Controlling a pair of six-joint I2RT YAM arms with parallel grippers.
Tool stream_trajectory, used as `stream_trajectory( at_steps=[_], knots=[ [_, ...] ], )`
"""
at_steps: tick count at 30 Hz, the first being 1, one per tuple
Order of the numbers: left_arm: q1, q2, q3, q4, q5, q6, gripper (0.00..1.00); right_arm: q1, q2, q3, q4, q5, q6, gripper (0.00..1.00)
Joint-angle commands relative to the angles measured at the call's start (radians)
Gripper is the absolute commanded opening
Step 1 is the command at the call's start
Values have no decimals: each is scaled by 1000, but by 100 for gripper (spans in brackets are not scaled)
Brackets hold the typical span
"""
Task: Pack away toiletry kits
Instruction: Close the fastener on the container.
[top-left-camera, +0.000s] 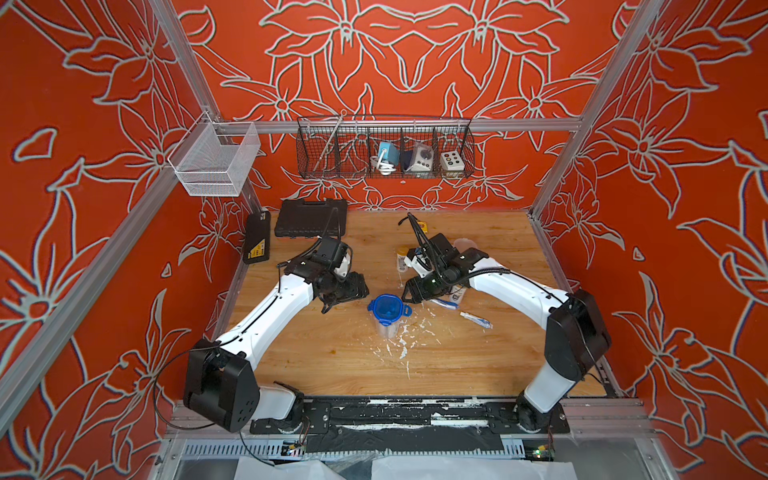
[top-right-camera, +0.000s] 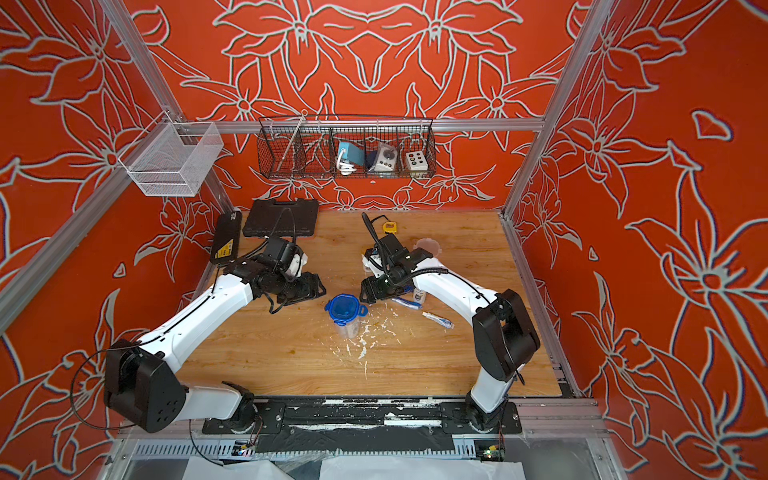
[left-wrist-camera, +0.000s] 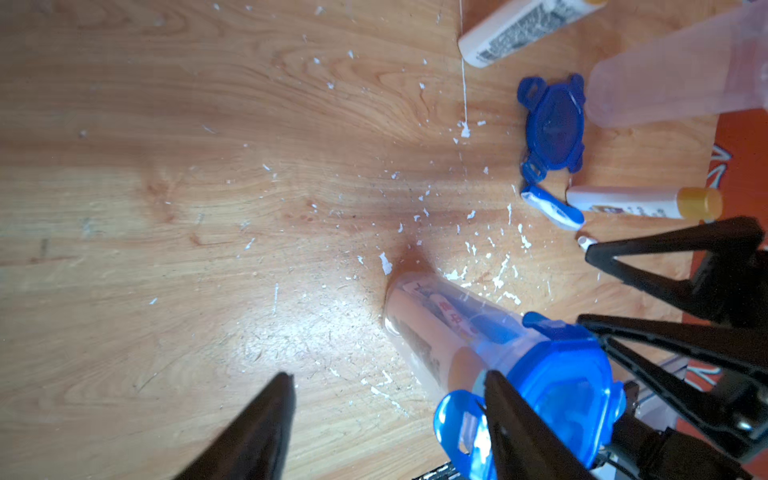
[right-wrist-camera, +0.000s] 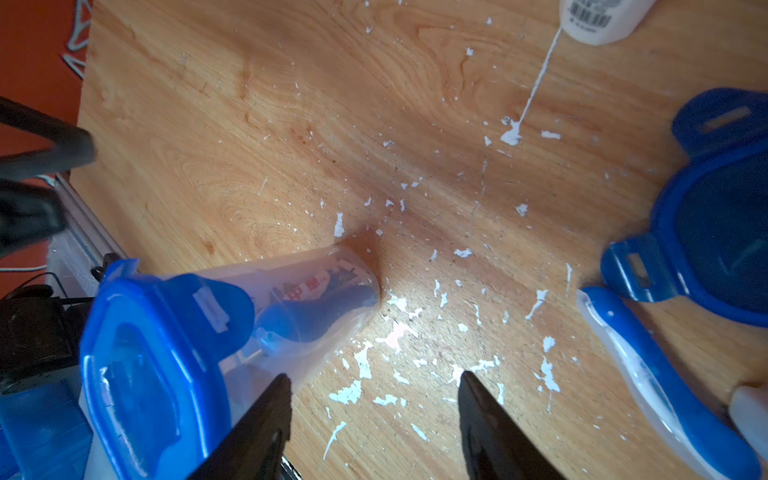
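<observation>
1. closed tub (top-left-camera: 388, 309), clear with a blue clip lid on it, stands upright near the middle of the tabletop (top-left-camera: 332, 365). through its wall the wrist views show a white bottle, a tube with red print and something blue packed inside.
2. left claw (left-wrist-camera: 390, 376) hangs just to the left of the closed tub, fingers spread with mostly bare wood between them. the tub shows partly in that gap, beside one finger, and i cannot tell whether they touch.
3. right claw (right-wrist-camera: 374, 376) hangs just to the right of the closed tub. it is spread too and grips nothing, and the tub again sits beside one finger.
4. open tub (top-left-camera: 464, 244), with no lid on it, sits mouth up toward the back right, partly hidden behind the right arm.
5. loose blue lid (left-wrist-camera: 552, 129) lies flat on the wood just beside the open tub.
6. toothbrush (top-left-camera: 444, 303) lies flat to the right of the closed tub, near the right claw. a small tube (top-left-camera: 476, 321) lies a little further right, apart from it.
7. yellow-capped bottle (top-left-camera: 402, 257) sits behind the closed tub, close to the right wrist. a second bottle (left-wrist-camera: 640, 203) sits next to the toothbrush. i cannot tell whether either is upright.
8. white flecks (top-left-camera: 401, 353) are scattered on the wood around the closed tub.
9. black tool cases (top-left-camera: 311, 218) rest at the back left, and a yellow tape measure (top-left-camera: 422, 226) at the back.
</observation>
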Motion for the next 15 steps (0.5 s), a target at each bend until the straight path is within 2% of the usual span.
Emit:
stream_trajectory(
  at_steps=[1, 4, 7, 10, 15],
  knots=[
    [0, -38, 49, -62, 27, 32, 75, -21, -39, 31, -117, 72, -57, 65],
    [-12, -54, 50, -59, 83, 28, 72, -23, -84, 59, -203, 101, -83, 64],
    [-29, -64, 32, -32, 142, 14, 67, -22, -167, 17, -214, 80, -56, 64],
    [-47, -60, 8, 10, 203, 5, 69, -16, -231, -38, -221, 40, -8, 63],
    [-80, -40, -5, 46, 240, 0, 71, -2, -289, -134, -149, -28, 73, 62]
  ],
)
